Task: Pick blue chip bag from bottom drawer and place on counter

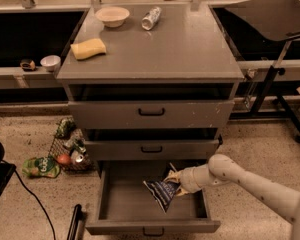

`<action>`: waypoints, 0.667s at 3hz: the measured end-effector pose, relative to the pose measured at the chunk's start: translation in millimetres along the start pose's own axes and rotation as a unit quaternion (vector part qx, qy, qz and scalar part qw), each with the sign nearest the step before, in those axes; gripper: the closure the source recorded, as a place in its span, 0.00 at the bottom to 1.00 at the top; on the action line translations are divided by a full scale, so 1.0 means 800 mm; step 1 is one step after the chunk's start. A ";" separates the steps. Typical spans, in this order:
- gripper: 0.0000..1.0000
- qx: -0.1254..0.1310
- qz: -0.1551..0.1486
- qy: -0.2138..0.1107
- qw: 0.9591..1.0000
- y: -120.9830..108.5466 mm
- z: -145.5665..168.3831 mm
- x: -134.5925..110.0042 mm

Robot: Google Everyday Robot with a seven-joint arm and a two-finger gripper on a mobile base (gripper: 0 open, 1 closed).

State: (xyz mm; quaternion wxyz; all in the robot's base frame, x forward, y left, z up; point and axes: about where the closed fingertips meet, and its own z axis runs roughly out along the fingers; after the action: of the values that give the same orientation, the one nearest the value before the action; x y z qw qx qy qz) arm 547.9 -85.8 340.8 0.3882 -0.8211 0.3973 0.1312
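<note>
The bottom drawer (124, 200) of the grey cabinet is pulled open. Inside it, toward the right, my gripper (174, 180) reaches in from the right and is shut on the top edge of the blue chip bag (162, 192). The bag hangs tilted, its lower corner close to the drawer floor. My pale arm (250, 181) runs off to the lower right. The counter (180, 49) is the cabinet's flat grey top, well above the gripper.
On the counter sit a white bowl (112, 15), a can lying on its side (151, 18) and a yellow sponge (88, 48). The two upper drawers are shut. A wire basket (67, 148) and a green pouch (40, 167) lie on the floor at left.
</note>
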 end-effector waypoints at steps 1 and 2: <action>1.00 0.008 -0.104 -0.010 0.995 -0.014 -0.065 -0.085; 1.00 -0.008 -0.166 -0.026 0.986 -0.021 -0.102 -0.146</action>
State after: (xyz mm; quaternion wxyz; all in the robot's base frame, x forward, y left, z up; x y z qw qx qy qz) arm 477.1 -76.1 465.2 0.4082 -0.8752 0.2438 0.0894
